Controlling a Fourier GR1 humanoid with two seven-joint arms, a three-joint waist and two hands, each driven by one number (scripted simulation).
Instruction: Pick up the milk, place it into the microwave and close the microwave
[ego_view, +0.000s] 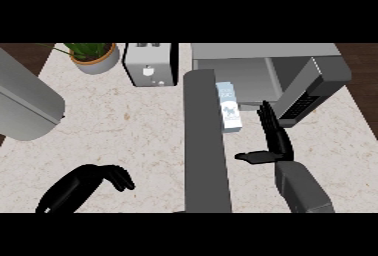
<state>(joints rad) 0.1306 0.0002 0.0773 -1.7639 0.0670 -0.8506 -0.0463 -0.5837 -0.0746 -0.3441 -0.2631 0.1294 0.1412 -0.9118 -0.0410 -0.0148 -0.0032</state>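
Note:
The milk (230, 107), a white and blue carton, stands on the counter just in front of the microwave (255, 55). The microwave's cavity is open and its keypad panel (301, 104) is on the right. Its door (205, 145) is swung out toward me and shows as a long grey slab directly left of the carton. My right hand (275, 136) is open to the right of the milk and a short gap away, fingers straight and pointing toward the microwave, thumb stretched left. My left hand (90, 184) rests at the lower left with relaxed fingers, holding nothing.
A silver toaster (150, 65) and a potted plant (93, 56) stand at the back left. A large grey rounded object (26, 105) juts in from the left edge. Bare marble counter (125, 130) lies between my left hand and the door.

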